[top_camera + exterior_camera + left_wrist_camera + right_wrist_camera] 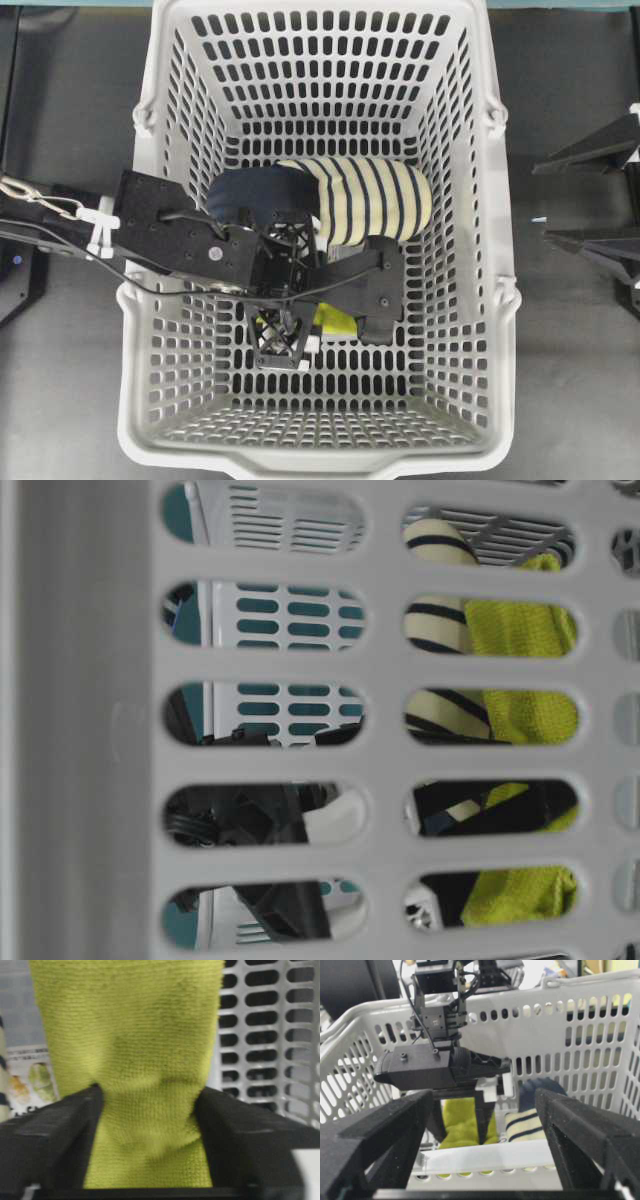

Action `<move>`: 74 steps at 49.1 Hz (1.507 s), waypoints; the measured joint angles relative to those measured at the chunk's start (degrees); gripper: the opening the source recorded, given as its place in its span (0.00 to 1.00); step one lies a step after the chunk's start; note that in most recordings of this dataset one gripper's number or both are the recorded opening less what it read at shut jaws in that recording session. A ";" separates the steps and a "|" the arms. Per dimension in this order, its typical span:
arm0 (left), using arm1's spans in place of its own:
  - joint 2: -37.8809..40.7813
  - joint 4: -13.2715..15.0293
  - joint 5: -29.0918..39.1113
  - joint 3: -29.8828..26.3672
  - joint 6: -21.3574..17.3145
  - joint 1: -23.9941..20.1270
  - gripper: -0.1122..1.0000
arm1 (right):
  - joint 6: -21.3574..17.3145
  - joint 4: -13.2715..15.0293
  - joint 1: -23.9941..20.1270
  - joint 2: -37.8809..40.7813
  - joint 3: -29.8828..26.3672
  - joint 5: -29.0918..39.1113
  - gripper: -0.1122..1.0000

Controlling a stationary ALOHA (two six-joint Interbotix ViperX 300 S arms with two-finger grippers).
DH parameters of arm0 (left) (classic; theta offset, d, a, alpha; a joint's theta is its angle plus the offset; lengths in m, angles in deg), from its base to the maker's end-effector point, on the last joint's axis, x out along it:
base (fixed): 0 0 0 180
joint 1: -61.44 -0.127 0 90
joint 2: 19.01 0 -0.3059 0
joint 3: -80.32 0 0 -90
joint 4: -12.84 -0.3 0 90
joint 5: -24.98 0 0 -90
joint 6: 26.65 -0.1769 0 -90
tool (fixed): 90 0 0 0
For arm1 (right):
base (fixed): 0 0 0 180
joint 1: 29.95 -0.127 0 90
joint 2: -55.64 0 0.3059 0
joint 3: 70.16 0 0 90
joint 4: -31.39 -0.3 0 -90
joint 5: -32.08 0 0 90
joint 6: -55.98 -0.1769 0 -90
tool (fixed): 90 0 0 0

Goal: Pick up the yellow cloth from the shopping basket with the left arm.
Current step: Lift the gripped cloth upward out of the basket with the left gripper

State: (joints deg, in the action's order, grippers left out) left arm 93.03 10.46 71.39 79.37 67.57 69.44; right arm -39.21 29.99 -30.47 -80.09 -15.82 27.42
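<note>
Fuzzy yellow cloth [135, 1075], pinched between jaws

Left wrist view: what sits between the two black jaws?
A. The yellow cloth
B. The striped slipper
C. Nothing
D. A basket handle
A: the yellow cloth fills the gap between the two black jaws and is pinched in where they meet it, with the shopping basket wall behind.
</note>
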 measured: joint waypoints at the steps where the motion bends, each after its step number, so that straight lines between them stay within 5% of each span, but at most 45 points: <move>1: -0.09 0.00 0.00 0.09 0.00 0.00 0.55 | 0.00 0.00 0.00 0.00 0.00 0.00 0.81; 8: -0.09 0.00 0.00 0.18 0.00 0.00 0.27 | 0.00 0.00 0.00 0.09 0.00 0.00 0.81; 22: -2.46 0.00 3.69 -2.72 -1.05 0.18 0.26 | -0.18 0.00 0.00 0.00 0.62 -0.26 0.80; 51: -12.13 0.00 20.21 -26.63 -1.05 -1.23 0.26 | -0.26 0.00 0.00 -1.05 0.70 -1.93 0.80; 74: -12.30 0.00 21.45 -27.95 -1.05 -3.25 0.26 | -0.35 0.00 -0.35 -1.14 0.97 -2.02 0.79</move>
State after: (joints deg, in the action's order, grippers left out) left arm 80.73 10.46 92.83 51.42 66.52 66.19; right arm -39.56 29.99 -30.83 -81.23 -14.85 25.40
